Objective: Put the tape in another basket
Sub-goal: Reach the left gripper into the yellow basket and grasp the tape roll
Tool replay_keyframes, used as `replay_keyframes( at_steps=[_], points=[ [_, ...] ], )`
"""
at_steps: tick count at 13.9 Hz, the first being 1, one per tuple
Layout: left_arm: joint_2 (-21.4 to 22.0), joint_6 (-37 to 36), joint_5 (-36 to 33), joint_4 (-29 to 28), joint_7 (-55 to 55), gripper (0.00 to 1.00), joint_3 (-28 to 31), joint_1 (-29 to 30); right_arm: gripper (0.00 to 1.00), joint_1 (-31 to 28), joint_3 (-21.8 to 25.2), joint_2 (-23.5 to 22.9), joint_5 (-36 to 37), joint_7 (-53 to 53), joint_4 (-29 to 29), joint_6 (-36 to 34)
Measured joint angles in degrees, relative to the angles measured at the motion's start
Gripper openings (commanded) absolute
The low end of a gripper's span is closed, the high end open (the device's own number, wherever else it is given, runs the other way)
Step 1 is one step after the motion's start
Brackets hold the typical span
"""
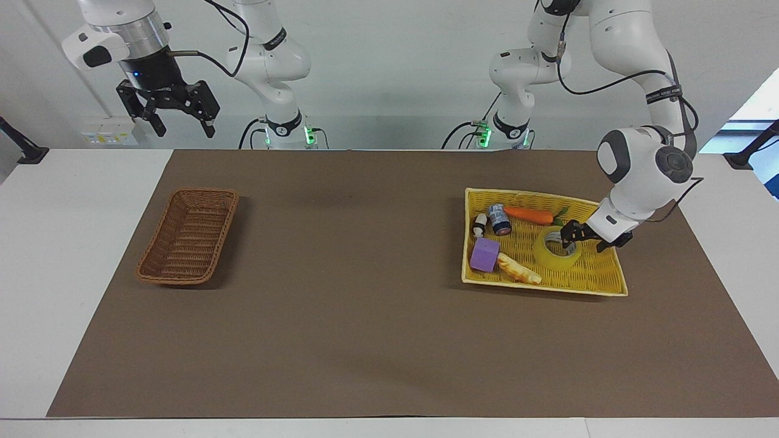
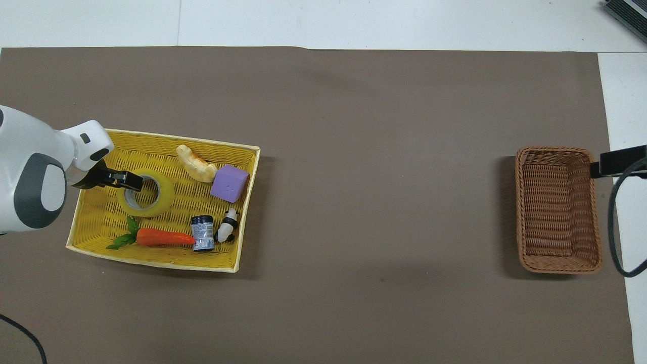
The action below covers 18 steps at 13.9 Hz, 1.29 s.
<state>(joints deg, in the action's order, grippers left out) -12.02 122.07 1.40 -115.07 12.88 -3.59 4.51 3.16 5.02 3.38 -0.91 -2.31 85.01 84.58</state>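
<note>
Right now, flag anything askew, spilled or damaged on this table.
Nothing stands out. The tape lies flat in the yellow basket, left claw at its rim; the brown basket sits upright; the right claw waits raised.

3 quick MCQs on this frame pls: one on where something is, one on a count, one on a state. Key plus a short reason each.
1. Where does the tape lie?
A. in the yellow basket
B. in the brown wicker basket
C. on the bare mat

2. How many things lie in the yellow basket?
A. three
B. six
C. nine

3. What state is the brown wicker basket in?
A. tipped on its side
B. holding the tape
C. upright with nothing in it

Key:
1 A: the roll sits on the yellow weave beside the carrot, with the left end effector down at its rim.
2 B: tape, carrot, purple block, bread piece, small can, panda figure.
3 C: its woven floor shows bare in both views; the right end effector waits high above that end.
</note>
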Motion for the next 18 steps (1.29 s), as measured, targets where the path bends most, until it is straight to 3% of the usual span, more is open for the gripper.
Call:
replay_keyframes(
  at_steps=[2,8,11,18],
  points=[
    [-0.11,0.96,0.00,-1.52,0.61,0.01,0.01,0.01,1.00,0.00,0.00,0.00,0.00,0.00,0.00,0.00],
    [-0.17,1.82,0.02,-2.45,1.56,0.00,0.02,0.31,1.00,-0.37,0.12,0.00,0.00,0.00,-0.01,-0.91],
    [-0.18,-4.12,0.03,3.19,1.56,0.00,0.02,0.32,1.00,-0.38,0.10,0.00,0.08,0.00,-0.18,-4.38],
    [0.14,-19.22,0.10,16.07,-0.64,0.00,-0.30,0.32,1.00,-0.55,0.17,0.16,0.13,0.18,-0.20,-5.42]
  ],
)
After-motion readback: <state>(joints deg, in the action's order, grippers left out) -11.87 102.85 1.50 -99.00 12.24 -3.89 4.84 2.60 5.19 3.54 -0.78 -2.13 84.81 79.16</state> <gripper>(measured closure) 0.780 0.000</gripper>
